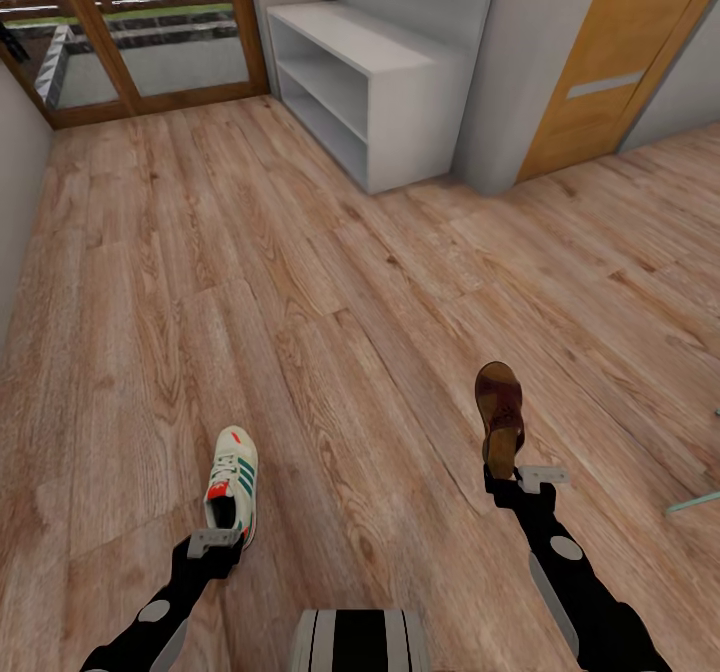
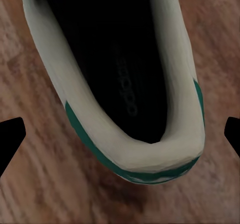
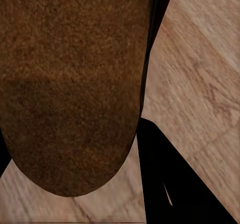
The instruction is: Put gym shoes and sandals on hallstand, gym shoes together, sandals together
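Two shoes are held up over the corridor floor (image 1: pixel 300 282), one in each arm. The left gripper (image 1: pixel 215 544) is at the heel of a gym shoe (image 1: pixel 233 480); in the left wrist view its dark fingertips (image 2: pixel 11 136) sit at either side of the shoe's heel collar (image 2: pixel 150 154) with wood showing between tip and shoe, so whether the fingers actually press the shoe cannot be told from there. The gym shoe's long axis runs straight ahead from the gripper, toe pointing away from the robot, opening facing up toward the wrist camera.

The right gripper (image 1: pixel 516 480) grasps a sandal (image 1: pixel 500 415) by its heel end. One dark finger (image 3: pixel 170 179) lies along the sandal's edge (image 3: pixel 75 84) in the right wrist view, touching it. The sandal's long axis also runs forward from the gripper, toe away, its brown footbed facing the head camera.

Well beyond both grippers, against the far wall, stands the light grey hallstand (image 1: pixel 370 82) with two open tiers. A wooden door (image 1: pixel 620 62) is just right of it.
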`<state>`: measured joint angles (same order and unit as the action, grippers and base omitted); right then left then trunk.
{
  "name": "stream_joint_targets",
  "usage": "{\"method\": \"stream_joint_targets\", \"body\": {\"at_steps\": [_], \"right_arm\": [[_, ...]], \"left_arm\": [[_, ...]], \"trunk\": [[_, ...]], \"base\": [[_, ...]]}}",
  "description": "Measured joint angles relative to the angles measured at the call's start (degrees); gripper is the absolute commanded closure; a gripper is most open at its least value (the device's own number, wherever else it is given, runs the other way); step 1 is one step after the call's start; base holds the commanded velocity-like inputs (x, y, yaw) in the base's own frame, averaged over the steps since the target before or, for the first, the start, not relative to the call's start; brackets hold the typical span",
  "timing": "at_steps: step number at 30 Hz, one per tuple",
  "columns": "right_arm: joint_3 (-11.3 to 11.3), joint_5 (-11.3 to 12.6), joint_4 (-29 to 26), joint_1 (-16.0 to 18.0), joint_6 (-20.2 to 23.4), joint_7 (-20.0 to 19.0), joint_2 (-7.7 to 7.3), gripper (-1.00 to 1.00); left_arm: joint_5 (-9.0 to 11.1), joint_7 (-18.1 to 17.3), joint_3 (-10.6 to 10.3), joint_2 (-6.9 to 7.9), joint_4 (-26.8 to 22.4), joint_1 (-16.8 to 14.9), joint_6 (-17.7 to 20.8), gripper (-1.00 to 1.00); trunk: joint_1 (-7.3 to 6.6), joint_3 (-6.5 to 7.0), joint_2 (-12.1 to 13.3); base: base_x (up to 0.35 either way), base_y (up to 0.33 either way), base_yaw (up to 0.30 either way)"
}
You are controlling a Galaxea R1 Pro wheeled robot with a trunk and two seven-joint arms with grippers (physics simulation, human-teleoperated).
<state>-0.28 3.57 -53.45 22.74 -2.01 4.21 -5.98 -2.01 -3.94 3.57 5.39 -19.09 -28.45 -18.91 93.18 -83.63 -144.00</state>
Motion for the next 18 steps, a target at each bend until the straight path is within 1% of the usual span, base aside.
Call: {"method": "stream_joint_targets", "body": {"at_steps": [3, 18], "right_arm": [[0.00, 0.00, 0.00, 0.00, 0.00, 0.00, -0.02, 1.00], [0.00, -0.01, -0.01, 0.00, 0.00, 0.00, -0.02, 1.00]], "left_arm": [[0.01, -0.04, 0.00, 0.00, 0.04, 0.00, -0.05, -1.00], [0.13, 0.04, 0.08, 0.00, 0.06, -0.01, -0.03, -1.00]], "trunk": [[0.08, -0.66, -0.04], [0.07, -0.67, -0.04]], "base": [[0.000, 0.000, 0.000], [0.004, 0.000, 0.000]]}}
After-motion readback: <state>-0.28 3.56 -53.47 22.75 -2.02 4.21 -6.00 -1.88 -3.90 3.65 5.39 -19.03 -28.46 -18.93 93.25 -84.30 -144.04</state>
